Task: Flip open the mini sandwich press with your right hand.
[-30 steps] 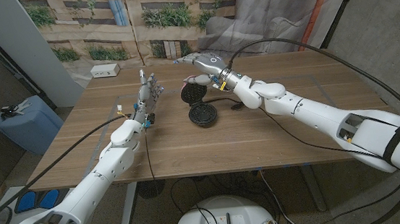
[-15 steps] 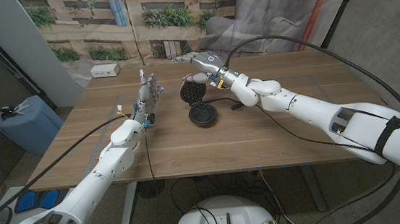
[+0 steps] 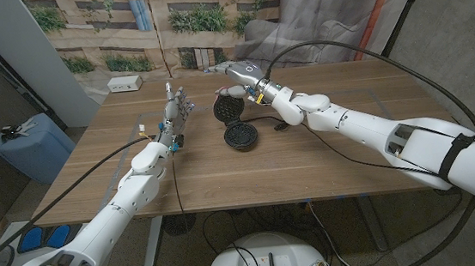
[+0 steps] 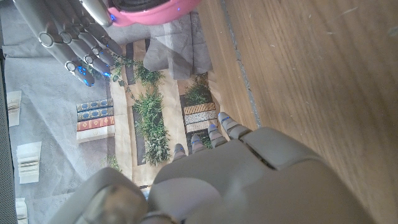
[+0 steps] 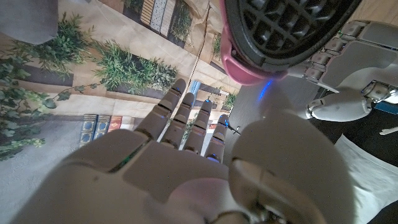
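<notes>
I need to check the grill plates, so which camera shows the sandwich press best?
The head view: the whole sandwich press shows open, lid raised, both dark plates visible, right hand behind the lid. The right wrist view gives a close look at one ridged plate and pink rim; the left wrist view catches a pink edge.

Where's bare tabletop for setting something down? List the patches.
Free: the near strip of the table between both arms, and the right side beyond the right arm. Crowded: mid-back, where the right hand meets the open sandwich press, left hand alongside.

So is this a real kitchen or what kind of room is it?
Probably not a kitchen; more likely a robot test room. A plain wooden table stands before a hanging printed backdrop of plants and shelves, with grey cloth beside it, and a blue bin sits on the floor.
</notes>
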